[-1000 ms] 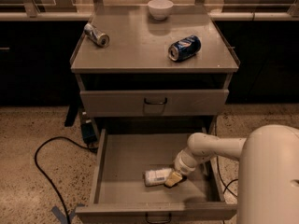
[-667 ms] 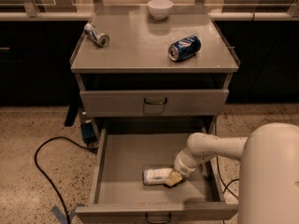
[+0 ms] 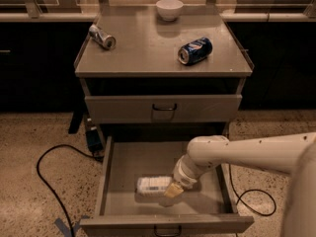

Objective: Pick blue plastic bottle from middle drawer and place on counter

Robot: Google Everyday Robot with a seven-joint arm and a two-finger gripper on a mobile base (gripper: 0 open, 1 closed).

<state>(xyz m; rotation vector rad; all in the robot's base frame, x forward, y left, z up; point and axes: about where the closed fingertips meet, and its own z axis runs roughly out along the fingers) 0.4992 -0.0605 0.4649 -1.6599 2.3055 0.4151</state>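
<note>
The blue plastic bottle (image 3: pixel 152 185), whitish with a pale label, lies on its side on the floor of the open middle drawer (image 3: pixel 129 158), near its front. My gripper (image 3: pixel 173 189) reaches down into the drawer from the right and is at the bottle's right end, touching it. The white arm hides the bottle's cap end. The counter (image 3: pixel 148 46) is the grey top of the cabinet, above the closed upper drawer (image 3: pixel 163 107).
On the counter lie a dark blue soda can (image 3: pixel 195 51) at the right, a silver can (image 3: pixel 102 36) at the left, and a white bowl (image 3: pixel 169 9) at the back. A black cable (image 3: pixel 47 181) runs over the floor at the left.
My gripper and the bottle have shifted a little to the left in the drawer. The things on the counter have not moved.
</note>
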